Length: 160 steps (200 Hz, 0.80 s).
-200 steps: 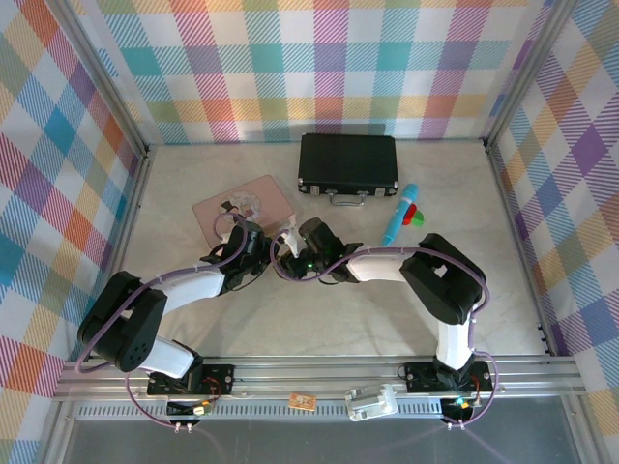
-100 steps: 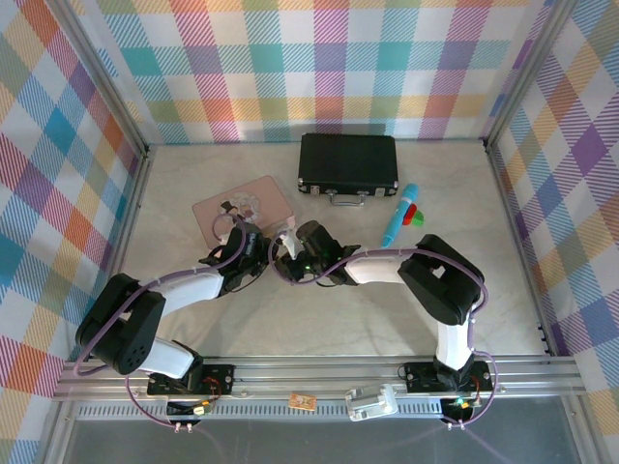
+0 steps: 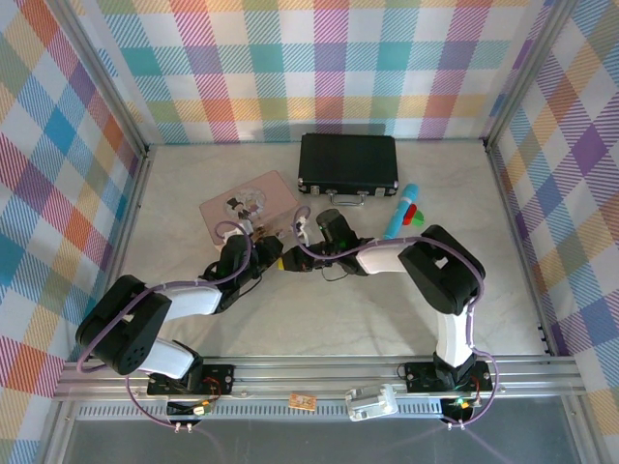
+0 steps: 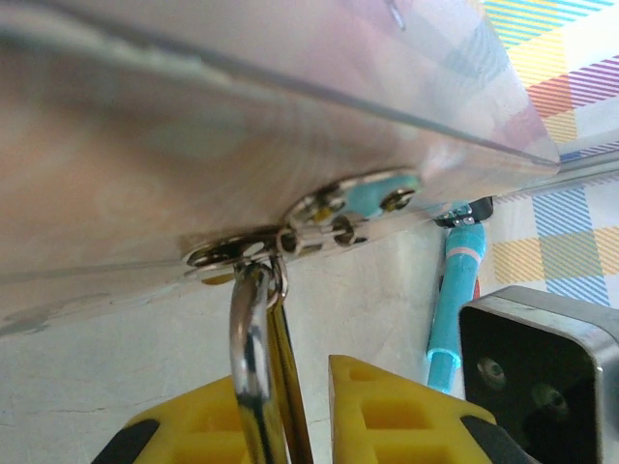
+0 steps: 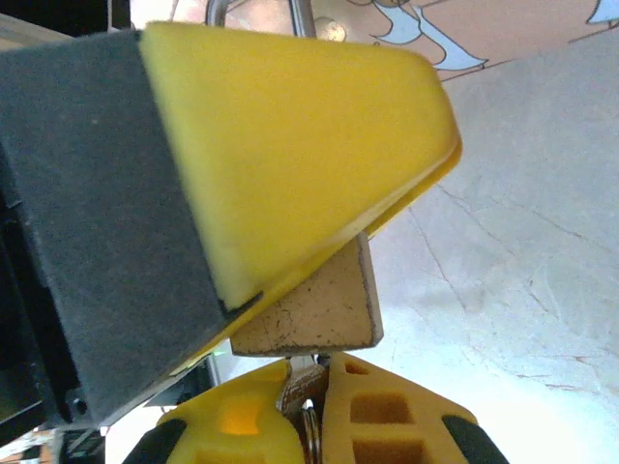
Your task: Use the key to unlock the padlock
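Note:
The padlock's brass body juts out from under my left gripper's yellow finger. Its silver shackle runs up through the hasp of the pink tin. My left gripper is shut on the padlock, and in the top view it sits just in front of the tin. The grey key is pinched in my right gripper, its tip against the underside of the brass body. From above, the right gripper faces the left one, close to it.
A black case lies at the back of the table. A blue pen with a red and green piece lies behind my right arm; the pen also appears behind the left fingers. Checked walls enclose the table.
The right wrist has moved back and to the right, and the left wrist has drawn nearer and turned. The pink tin has shifted slightly right. Both grippers stay close together.

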Motion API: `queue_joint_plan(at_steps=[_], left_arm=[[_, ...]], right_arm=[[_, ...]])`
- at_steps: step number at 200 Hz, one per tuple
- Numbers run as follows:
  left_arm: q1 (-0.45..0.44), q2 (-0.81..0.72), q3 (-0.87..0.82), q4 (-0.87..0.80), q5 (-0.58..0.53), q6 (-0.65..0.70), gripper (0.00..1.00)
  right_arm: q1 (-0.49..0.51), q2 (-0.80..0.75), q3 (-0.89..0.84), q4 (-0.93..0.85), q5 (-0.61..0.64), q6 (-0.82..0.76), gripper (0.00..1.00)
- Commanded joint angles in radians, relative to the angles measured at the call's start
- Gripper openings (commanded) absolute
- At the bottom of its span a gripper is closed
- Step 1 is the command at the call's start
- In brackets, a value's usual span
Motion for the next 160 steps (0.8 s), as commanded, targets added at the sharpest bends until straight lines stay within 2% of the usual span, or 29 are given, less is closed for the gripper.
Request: queue_joint_plan(at_steps=[1, 8, 37, 54, 90, 115, 160], left_arm=[[-0.005, 0.010, -0.025, -0.057, 0.002, 0.077, 0.00], [-0.005, 0.007, -0.012, -0.093, -0.009, 0.071, 0.00], [-0.005, -0.014, 0.054, -0.258, -0.077, 0.050, 0.00], [-0.005, -0.015, 0.088, -0.320, -0.102, 0.049, 0.00], [-0.006, 0.026, 0.121, -0.339, -0.104, 0.051, 0.00], [-0.013, 0.054, 0.122, -0.350, -0.116, 0.075, 0.00], [-0.021, 0.101, 0.111, -0.357, -0.123, 0.078, 0.00]], right_arm=[[-0.053, -0.018, 0.038, 0.135, -0.057, 0.078, 0.00], [-0.053, -0.021, 0.038, 0.118, -0.051, 0.067, 0.01], [-0.053, -0.071, 0.023, -0.004, 0.024, -0.040, 0.26], [-0.053, -0.118, 0.006, -0.080, 0.068, -0.114, 0.36], [-0.056, -0.218, -0.016, -0.286, 0.186, -0.253, 0.45], [-0.055, -0.280, -0.027, -0.416, 0.286, -0.323, 0.46], [-0.024, -0.345, -0.037, -0.545, 0.433, -0.389, 0.47]])
